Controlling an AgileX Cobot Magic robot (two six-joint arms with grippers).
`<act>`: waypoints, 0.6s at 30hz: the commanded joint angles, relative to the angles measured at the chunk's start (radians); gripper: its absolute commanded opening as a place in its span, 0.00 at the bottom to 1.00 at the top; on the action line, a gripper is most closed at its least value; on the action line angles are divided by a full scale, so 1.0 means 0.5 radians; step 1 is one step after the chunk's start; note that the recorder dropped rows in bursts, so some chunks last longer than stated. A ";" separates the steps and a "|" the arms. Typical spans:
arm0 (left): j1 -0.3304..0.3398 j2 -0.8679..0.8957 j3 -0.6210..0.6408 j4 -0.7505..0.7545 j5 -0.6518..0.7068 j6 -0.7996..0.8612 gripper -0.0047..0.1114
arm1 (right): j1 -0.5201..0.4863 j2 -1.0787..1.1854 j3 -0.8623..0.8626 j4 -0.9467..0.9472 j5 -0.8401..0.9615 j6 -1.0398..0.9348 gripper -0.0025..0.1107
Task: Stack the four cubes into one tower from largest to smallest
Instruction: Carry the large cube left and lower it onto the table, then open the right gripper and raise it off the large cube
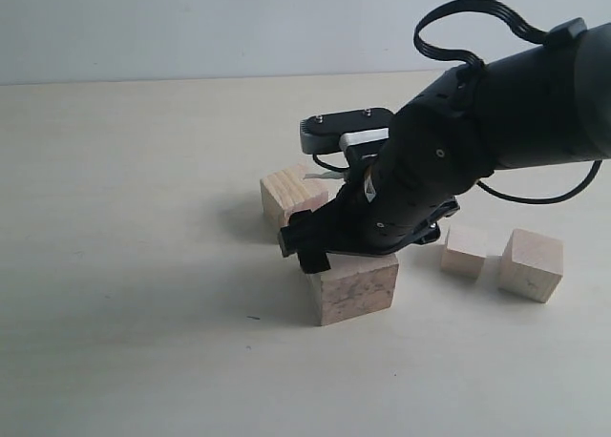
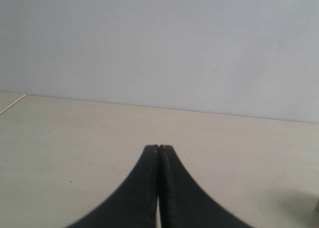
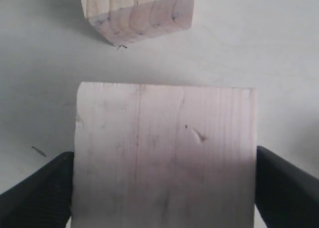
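Largest cube (image 1: pixel 355 286), pinkish with dark specks, sits flat on the table (image 1: pixel 115 284) about mid-scene, nearest of the four. All four cubes are single on the tabletop, none on another. Right arm (image 1: pixel 535 103) comes in from the right edge, crosses to the middle and pitches forward and down, wrist bent so the right gripper (image 1: pixel 348 244) sits right over that cube. In the right wrist view the black fingers (image 3: pixel 40 193) are spread wide, one on each side of the cube, flush to its side faces with no gap I can make out. Can't tell whether they're squeezing or only touching, and the cube looks to be resting on the table either way. One fingertip shows in the exterior view at the cube's upper left edge. Rear cube (image 1: pixel 286 194), pale beige with clear grain lines, is just behind and left of the big one, apart from it and partly hidden by the gripper. Smallest cube (image 1: pixel 465 251) is off to the right, with a mid-sized cube (image 1: pixel 531 263) just beside it further right, a small gap between them. A grey camera bracket (image 1: pixel 346 132) sits on top of the wrist and a black cable (image 1: pixel 477 22) loops over the forearm. Left gripper (image 2: pixel 158 148) has its fingers pressed together with nothing between them, well above bare table and facing the pale wall (image 2: pixel 159 39).
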 commanded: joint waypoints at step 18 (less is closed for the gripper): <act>-0.013 -0.013 0.007 -0.011 -0.001 -0.003 0.04 | -0.008 -0.370 -0.111 -0.312 0.012 0.025 0.87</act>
